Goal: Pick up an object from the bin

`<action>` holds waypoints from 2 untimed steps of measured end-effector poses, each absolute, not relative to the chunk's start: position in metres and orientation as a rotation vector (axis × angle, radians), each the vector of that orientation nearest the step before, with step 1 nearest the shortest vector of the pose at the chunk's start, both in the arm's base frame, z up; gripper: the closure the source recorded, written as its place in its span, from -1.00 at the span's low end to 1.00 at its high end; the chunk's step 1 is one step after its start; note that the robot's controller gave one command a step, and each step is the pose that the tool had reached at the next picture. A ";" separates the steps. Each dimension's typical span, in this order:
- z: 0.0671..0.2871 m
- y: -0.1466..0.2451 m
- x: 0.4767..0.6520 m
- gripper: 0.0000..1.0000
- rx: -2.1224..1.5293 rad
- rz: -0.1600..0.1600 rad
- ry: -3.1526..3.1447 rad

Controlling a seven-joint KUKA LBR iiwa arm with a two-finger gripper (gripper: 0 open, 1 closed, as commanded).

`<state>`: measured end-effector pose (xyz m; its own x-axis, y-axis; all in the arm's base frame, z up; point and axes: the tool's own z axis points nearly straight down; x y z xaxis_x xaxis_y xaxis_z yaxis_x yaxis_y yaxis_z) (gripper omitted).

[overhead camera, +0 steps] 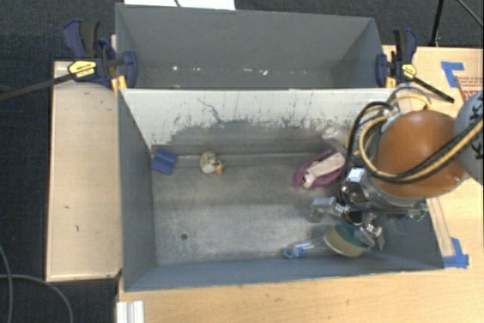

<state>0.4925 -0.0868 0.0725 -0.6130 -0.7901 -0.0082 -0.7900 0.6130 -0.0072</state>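
- Round disc (340,243), pale tan with a greenish rim, is the thing under the gripper. It lies flat on the floor of the grey bin (138,193), in the near right part, close to the near wall.
- Gripper (355,222) is low in the bin, right over the disc's far right edge, and overlaps it from this angle. Can't tell whether it touches the disc.
- Gripper state: can't tell whether spread or pressed together, because the metal parts under the wrist blur into one dark cluster.
- Wrist carries an orange-brown dome cover (412,155) with black and yellow cables (370,125) looped over it. The arm comes in over the bin's right wall.
- Purple-pink soft thing (321,169), crumpled, lies on the floor just to the far left of the gripper. It is near the gripper, but contact is not clear.
- Small blue-and-clear item (297,250) lies by the near wall, just left of the disc and right up against it.
- Blue block (162,160) sits at the far left, at the foot of the far wall.
- Small whitish round thing (209,163) with an orange spot lies just right of the block, not touching it. Both are well apart from the gripper.
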 end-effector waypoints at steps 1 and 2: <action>0.072 -0.088 0.491 1.00 -1.374 -0.006 2.817; 0.073 -0.087 0.493 -1.00 -1.374 -0.005 2.814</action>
